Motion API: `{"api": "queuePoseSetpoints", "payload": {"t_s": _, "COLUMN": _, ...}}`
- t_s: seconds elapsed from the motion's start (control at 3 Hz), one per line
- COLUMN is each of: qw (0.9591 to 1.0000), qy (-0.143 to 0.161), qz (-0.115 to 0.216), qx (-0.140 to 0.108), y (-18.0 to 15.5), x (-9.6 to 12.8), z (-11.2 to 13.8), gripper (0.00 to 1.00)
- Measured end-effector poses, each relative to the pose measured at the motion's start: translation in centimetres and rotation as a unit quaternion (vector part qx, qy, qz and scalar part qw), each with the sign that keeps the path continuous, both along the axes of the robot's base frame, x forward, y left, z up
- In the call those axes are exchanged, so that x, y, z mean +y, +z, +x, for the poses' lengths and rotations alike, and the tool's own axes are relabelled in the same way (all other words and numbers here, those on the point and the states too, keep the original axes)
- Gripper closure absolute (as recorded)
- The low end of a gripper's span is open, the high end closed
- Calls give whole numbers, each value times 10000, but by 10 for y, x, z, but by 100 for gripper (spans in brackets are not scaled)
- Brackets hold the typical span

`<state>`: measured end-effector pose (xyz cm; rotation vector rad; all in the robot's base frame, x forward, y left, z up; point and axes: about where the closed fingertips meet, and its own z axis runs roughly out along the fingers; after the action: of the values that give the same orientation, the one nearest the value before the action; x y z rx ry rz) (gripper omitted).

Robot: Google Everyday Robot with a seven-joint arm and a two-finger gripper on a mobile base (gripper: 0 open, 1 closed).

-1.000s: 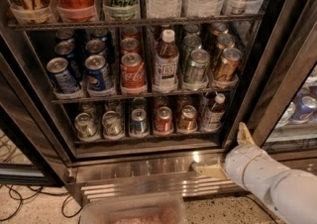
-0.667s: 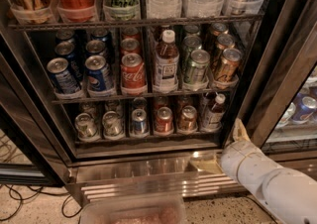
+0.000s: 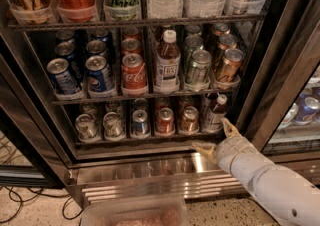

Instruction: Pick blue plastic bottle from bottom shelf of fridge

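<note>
The fridge (image 3: 280, 55) stands open in front of me. The blue plastic bottle (image 3: 215, 113), small with a white cap, dark drink and pale label, stands at the right end of the bottom shelf (image 3: 135, 139), next to short mini cans. My gripper (image 3: 216, 136) is open on a white arm from the lower right. It sits just below and in front of the bottle, one finger (image 3: 229, 127) pointing up beside the bottle's base, the other finger (image 3: 204, 147) over the steel base. It holds nothing.
A bigger white-capped brown bottle (image 3: 167, 61) stands among full-size cans on the middle shelf. Large cans and bottles fill the top shelf. The stainless slatted base (image 3: 150, 180) is below. A clear bin (image 3: 135, 213) sits at the bottom edge. Cables lie on the floor at left.
My gripper has moved left and up, closer to the blue plastic bottle on the bottom shelf. The cans and bottles have not moved.
</note>
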<state>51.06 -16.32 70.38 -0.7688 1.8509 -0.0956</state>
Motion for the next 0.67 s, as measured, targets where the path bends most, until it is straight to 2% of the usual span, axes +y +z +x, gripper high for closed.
{"api": "queuePoseSetpoints", "payload": {"t_s": 0.33, "qw": 9999, "qy": -15, "qz": -27, "qx": -119, "y": -5, "x": 0, "z": 16, "gripper": 49}}
{"api": "queuePoseSetpoints", "payload": {"t_s": 0.67, "qw": 9996, "qy": -90, "qz": -162, "qx": -223, "y": -8, "x": -5, "z": 30, "gripper": 42}}
